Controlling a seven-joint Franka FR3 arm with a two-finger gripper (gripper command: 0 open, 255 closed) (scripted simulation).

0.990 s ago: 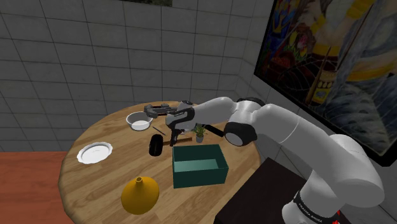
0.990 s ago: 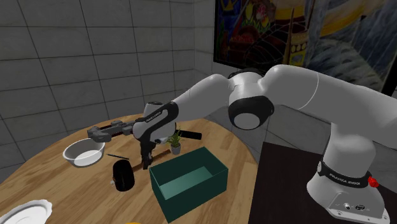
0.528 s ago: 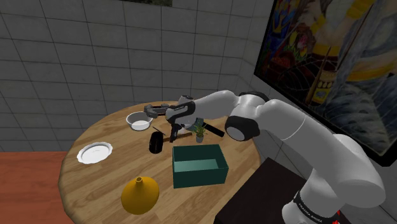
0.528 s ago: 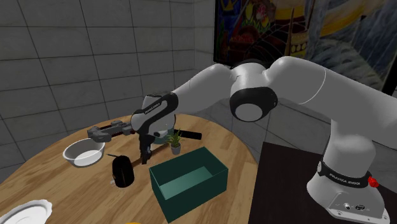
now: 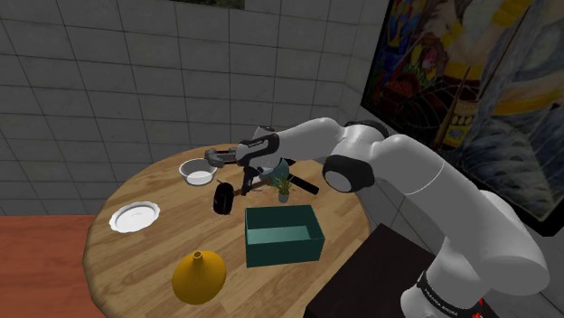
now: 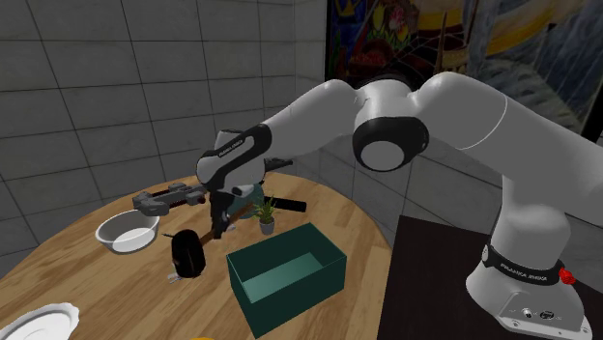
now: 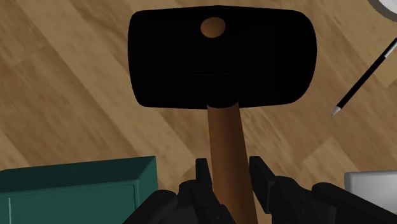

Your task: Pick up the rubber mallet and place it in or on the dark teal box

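Shoulder view, left to right on round wooden table [image 5: 145, 257]: white plate [image 5: 135, 216], yellow vase [image 5: 200, 275], white bowl [image 5: 195, 171], mallet [image 5: 221, 201], claw [image 5: 242, 188], small plant [image 5: 284, 189], teal box [image 5: 285, 251].

Mallet: fat black barrel head, brown wooden handle. Held tilted, head lower than the claw, just off the box's left side in the shoulder view. Can't tell whether head touches the table.

Claw clamped on the handle.

Wrist view adds the grip detail: both fingers [image 7: 202, 175] pressed on the handle's sides, well down from the head. Also shows a brown disc where the handle end comes through the head, a thin black pen [image 7: 364, 75] lying on the table beside the head, and a box corner next to the claw.

Second exterior view adds a grey wrench [image 6: 169, 199] on the table behind the claw, near the bowl, and shows the box's open top and inner walls.
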